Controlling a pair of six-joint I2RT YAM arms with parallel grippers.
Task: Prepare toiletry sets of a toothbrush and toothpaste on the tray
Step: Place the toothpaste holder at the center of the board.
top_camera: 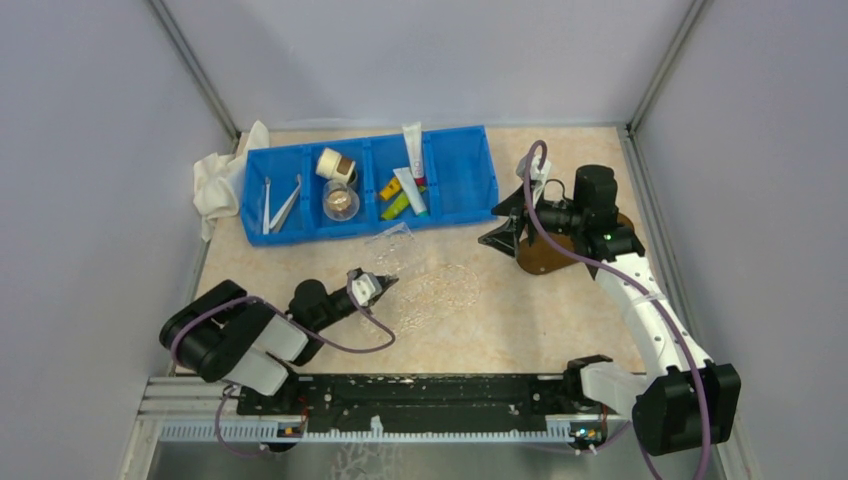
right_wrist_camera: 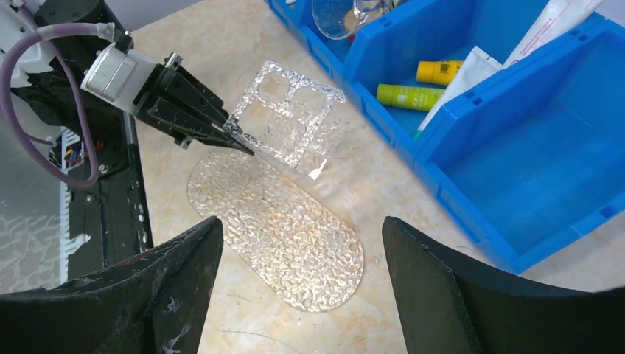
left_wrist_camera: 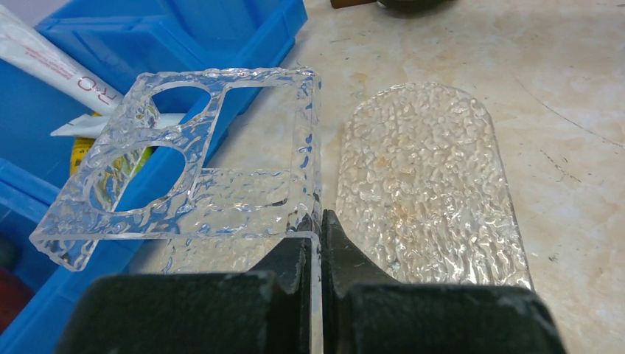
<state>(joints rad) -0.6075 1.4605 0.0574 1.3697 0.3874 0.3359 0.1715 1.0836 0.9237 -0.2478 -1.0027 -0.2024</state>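
My left gripper [top_camera: 378, 287] is shut on the edge of a clear textured holder plate with cut-out holes [left_wrist_camera: 206, 162], holding it tilted just above the table; it also shows in the right wrist view [right_wrist_camera: 287, 110]. A clear oval textured tray [top_camera: 440, 290] lies flat beside it [left_wrist_camera: 427, 177] [right_wrist_camera: 280, 228]. Toothbrushes [top_camera: 275, 205] lie in the left compartment of the blue bin [top_camera: 460, 195]. Toothpaste tubes, white [top_camera: 412, 150] [right_wrist_camera: 545, 29], yellow [right_wrist_camera: 442, 71] and green [right_wrist_camera: 409, 96], lie in the third compartment. My right gripper [top_camera: 505, 225] [right_wrist_camera: 302, 295] is open and empty, above the table right of the tray.
A brown disc [top_camera: 545, 255] lies under the right arm. Round cups [top_camera: 338, 185] stand in the bin's second compartment. A white cloth [top_camera: 215, 180] lies left of the bin. The bin's right compartment [right_wrist_camera: 516, 162] holds nothing.
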